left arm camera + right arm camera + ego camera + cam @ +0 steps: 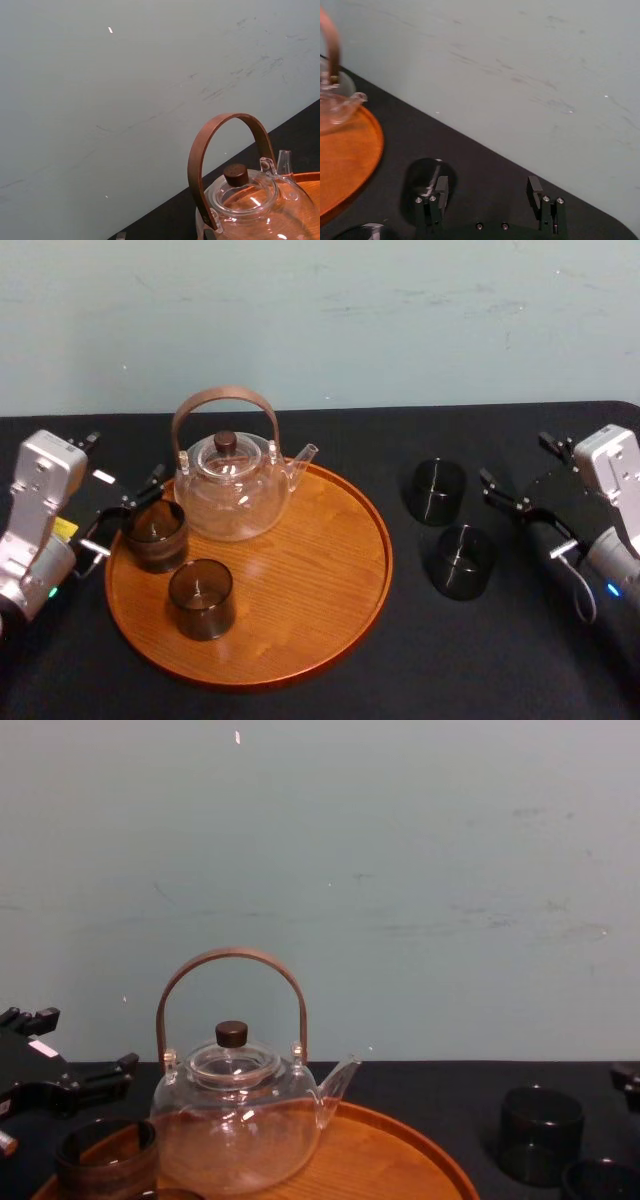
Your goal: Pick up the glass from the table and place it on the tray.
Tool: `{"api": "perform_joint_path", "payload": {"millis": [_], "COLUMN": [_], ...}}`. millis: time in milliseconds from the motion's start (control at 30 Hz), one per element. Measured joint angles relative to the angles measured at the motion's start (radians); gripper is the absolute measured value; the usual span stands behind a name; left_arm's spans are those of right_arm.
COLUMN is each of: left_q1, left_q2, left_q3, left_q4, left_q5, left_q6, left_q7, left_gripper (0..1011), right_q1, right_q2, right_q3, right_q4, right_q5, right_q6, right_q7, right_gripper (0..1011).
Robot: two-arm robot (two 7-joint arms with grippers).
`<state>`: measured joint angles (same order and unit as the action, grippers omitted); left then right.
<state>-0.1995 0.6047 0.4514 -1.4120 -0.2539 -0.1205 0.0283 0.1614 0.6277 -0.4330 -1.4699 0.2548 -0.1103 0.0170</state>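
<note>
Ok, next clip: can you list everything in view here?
tray: one, orange-brown wood, on the table's left half
teapot: one, clear glass with brown handle, at the tray's rear
glasses on tray: two, dark, left part
glasses on table: two, dark, right of the tray
table: one, black
wall: pale green, behind
left gripper: open, at the tray's left edge by the rear glass
right gripper: open, right of the table glasses

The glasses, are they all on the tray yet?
Not yet! Done: the back tray glass and the front tray glass stand on the tray by the teapot. In hand: nothing; the left pincer is open beside the back tray glass, and the right pincer is open near the table glasses. Left: the far table glass and the near table glass sit on the black table.
</note>
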Motion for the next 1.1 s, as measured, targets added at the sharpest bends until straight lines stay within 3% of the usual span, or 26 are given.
{"api": "perform_joint_path", "payload": {"millis": [400,600,1100], "left_q1": [0.000,0.000,0.000], "left_q2": [0.000,0.000,0.000], "left_q3": [0.000,0.000,0.000], "left_q4": [0.000,0.000,0.000], "left_q5": [0.000,0.000,0.000], "left_q6": [0.000,0.000,0.000], "left_q7": [0.000,0.000,0.000], "left_gripper": [1001,1001,1002], "right_q1": [-0.180,-0.239,-0.283], "right_q2": [0.064,0.075,0.054], "right_q3": [0.049,0.058,0.055], "right_q4": [-0.211,-0.266,-0.272], "right_q5": [0.046,0.055,0.038], "right_q6": [0.013,0.014,0.056], "right_q7": [0.050,0.067,0.112], "right_gripper": [1002,1002,1002]}}
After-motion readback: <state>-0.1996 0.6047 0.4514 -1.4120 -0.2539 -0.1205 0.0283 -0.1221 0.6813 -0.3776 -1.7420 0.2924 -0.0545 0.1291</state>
